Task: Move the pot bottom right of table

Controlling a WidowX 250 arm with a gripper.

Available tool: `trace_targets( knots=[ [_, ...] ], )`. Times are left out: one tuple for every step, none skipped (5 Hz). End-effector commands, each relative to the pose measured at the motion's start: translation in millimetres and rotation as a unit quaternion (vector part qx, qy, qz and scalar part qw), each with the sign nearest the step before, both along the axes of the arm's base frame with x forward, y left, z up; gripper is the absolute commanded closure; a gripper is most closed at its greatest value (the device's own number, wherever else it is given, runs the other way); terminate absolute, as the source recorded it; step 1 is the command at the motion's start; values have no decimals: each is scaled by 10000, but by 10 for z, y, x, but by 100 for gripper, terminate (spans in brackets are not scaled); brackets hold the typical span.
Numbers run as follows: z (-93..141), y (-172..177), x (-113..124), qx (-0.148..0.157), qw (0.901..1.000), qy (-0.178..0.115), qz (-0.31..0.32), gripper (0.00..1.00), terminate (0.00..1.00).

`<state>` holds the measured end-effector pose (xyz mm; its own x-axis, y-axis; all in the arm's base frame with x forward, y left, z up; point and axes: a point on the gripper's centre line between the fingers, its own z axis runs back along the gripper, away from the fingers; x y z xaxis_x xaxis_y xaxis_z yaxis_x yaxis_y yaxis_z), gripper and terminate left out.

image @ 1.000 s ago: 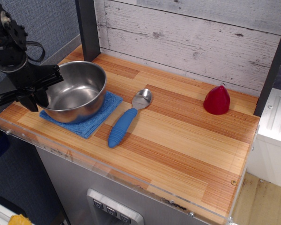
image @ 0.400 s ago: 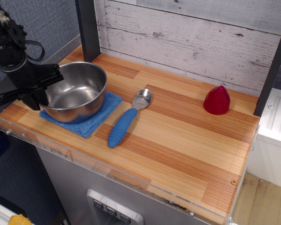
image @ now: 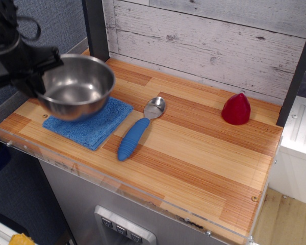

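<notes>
Wood table (image: 194, 153) — end effector (image: 33, 76) holds pot (image: 76, 92) aloft.

A black robot gripper (image: 34, 76) at the far left grips the left rim of a shiny steel pot (image: 76, 87), holding it in the air above a folded blue cloth (image: 92, 125). The cloth lies flat at the left end of a striped wooden table (image: 194, 153). Just right of the cloth lies a spoon (image: 140, 127) with a blue handle and metal head. A small red cone (image: 236, 108) stands near the back right, before a whitewashed plank wall (image: 209, 41).
</notes>
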<state>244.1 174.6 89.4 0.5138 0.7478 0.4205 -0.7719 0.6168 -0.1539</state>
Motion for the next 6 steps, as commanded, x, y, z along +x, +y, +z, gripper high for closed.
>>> trace_targets(
  knots=[
    [455, -491, 128, 340, 9961, -583, -567, 100, 0],
    [456, -913, 142, 363, 9923, -616, -1008, 100, 0],
    [359, -1385, 170, 428, 9853, -559, -1557, 100, 0],
    [258, -1701, 181, 457, 9790, -498, -1926, 100, 0],
    [121, -1949, 154, 457, 9736, -396, -2199, 100, 0],
    [-11, -2103, 110, 413, 9702, -275, -2371, 100, 0]
  ],
)
